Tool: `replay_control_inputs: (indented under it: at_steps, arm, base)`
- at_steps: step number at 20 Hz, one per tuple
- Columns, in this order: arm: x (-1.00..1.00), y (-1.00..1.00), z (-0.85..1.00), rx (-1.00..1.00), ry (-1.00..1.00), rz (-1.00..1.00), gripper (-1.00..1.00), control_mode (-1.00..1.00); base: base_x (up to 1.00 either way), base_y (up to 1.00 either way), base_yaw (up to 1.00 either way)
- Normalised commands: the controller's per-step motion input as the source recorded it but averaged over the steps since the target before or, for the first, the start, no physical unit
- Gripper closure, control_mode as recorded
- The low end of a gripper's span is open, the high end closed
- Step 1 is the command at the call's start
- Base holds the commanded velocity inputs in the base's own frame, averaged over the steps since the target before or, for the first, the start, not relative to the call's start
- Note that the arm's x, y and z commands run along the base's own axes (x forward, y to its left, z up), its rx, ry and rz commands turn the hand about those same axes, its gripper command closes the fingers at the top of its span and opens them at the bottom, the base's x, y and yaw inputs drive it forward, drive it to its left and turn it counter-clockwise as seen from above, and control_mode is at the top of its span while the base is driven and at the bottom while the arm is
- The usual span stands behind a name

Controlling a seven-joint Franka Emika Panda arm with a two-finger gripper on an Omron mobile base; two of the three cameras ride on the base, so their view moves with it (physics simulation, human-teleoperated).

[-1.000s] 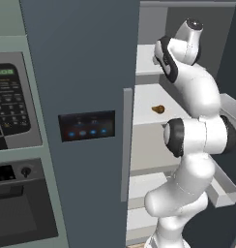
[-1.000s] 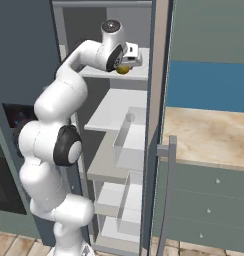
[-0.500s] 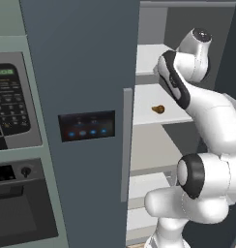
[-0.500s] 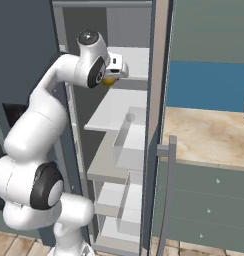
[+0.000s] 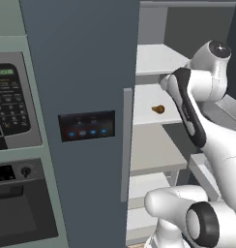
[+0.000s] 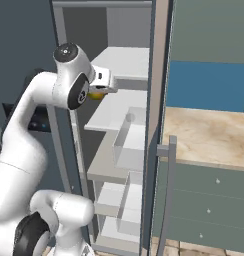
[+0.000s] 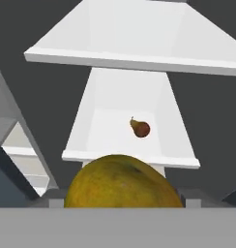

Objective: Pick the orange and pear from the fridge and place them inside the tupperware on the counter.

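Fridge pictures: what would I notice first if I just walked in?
Probably the orange, big and golden in the hand view, gripped by the gripper in front of the open fridge. Next, the little brown pear, alone on a white shelf inside.

Even, flat rendered light — soft shadows, no glare, slightly blurry.

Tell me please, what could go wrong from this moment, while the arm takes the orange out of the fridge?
1. The orange sits in the gripper close to the open fridge edge; a wide swing toward the counter could knock it loose.
2. The pear remains on a white shelf and may roll if the arm bumps that shelf when it returns.
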Motion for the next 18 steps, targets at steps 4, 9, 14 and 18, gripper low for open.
replay_control_inputs:
  at_steps: [4, 9, 14, 18]
  arm:
    - [-1.00, 0.09, 0.04, 0.00, 0.06, 0.00, 1.00, -1.00]
    - [-0.84, 0.36, -0.20, 0.00, 0.17, -0.03, 1.00, -1.00]
    - [0.00, 0.00, 0.00, 0.00, 0.00, 0.00, 1.00, 1.00]
    - [0.00, 0.00, 0.00, 0.00, 0.00, 0.00, 1.00, 1.00]
  base:
    - [0.00, 0.00, 0.00]
    - [0.00, 0.00, 0.00]
    - [-0.98, 0.08, -0.07]
    - [-1.00, -0.01, -0.11]
